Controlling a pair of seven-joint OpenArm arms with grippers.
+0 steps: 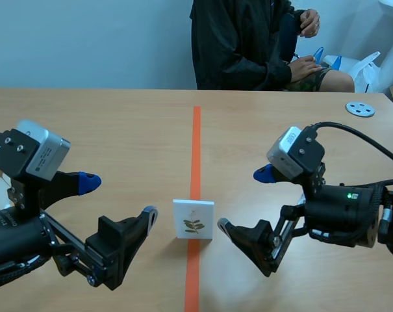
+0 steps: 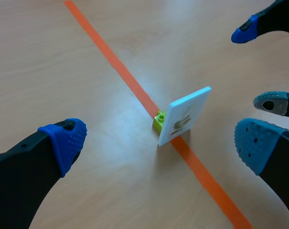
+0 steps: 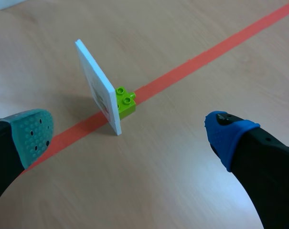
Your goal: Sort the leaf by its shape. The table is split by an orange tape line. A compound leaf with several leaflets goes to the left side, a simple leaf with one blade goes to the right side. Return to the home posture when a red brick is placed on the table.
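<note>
Leaf card stood upright on the orange tape line, straddling it at its near end, printed face toward the robot. The print showed a stem with several small leaflets. A lime-green brick sat on the line directly behind the card, touching its back face and propping it. Left gripper hung low just left of the line, jaws spread wide and holding nothing, with the nearer fingertip close beside the card's left edge but not touching it. Right gripper hung low just right of the line, jaws likewise spread and empty, with its lower fingertip near the card's right edge and clear of it. The card lay between the two grippers. Wooden table ran on both sides of the line. A grey disc lay far right of the line, near the table's far edge. A person in a dark jacket sat beyond the far end of the line, slightly to its right
</note>
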